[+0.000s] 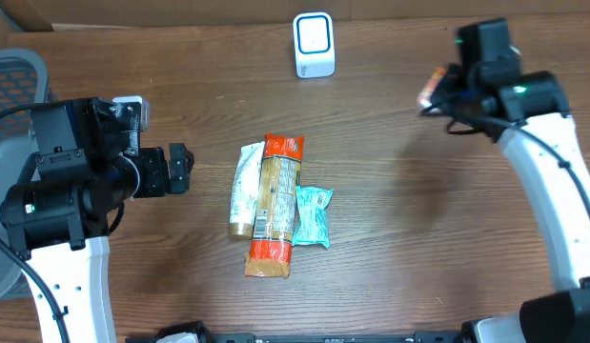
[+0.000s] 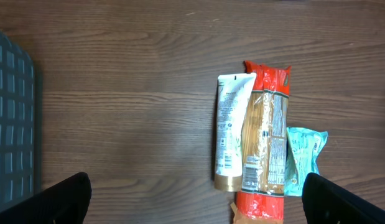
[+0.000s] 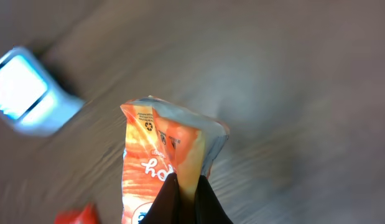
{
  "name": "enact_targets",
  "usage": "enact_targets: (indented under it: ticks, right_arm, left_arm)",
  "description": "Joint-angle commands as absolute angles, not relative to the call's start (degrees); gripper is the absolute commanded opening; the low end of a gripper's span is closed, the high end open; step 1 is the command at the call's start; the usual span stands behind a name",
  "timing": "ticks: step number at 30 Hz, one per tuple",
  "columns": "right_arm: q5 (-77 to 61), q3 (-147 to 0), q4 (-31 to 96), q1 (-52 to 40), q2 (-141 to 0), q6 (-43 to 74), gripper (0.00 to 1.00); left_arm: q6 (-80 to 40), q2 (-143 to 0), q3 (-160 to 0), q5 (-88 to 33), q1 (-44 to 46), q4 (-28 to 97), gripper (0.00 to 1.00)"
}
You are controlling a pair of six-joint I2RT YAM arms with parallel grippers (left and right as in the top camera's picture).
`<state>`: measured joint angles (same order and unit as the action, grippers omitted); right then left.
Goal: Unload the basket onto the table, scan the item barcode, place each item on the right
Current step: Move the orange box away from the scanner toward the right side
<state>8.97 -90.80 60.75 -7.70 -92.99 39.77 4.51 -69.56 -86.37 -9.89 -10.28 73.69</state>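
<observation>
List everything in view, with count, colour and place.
scanner: one, white with blue face, far middle of the table
pasta pack: one, orange ends, table centre
tube: one, white with gold cap, against the pasta pack, left arm's side
pouch: one, teal, against the pasta pack, right arm's side
packet: one, orange, held above the table
table: one, brown wood
basket: one, grey mesh, by the left arm
left hand: one, black, open, near the tube
right hand: one, black, shut on the packet
</observation>
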Motion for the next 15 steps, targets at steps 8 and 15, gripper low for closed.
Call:
enact_targets:
  ticks: [8,15]
  right_arm:
    - [3.95,-67.13,43.64,3.70,-93.62,51.24,0.07]
    - [6.17,-59.90,39.42,5.54,-93.62,50.52,0.23]
  left_arm:
    - [5.17,-69.76,-87.37,-10.52,-10.59,73.49,1.00]
    - [5.17,-69.76,-87.37,-10.52,-10.59,73.49,1.00]
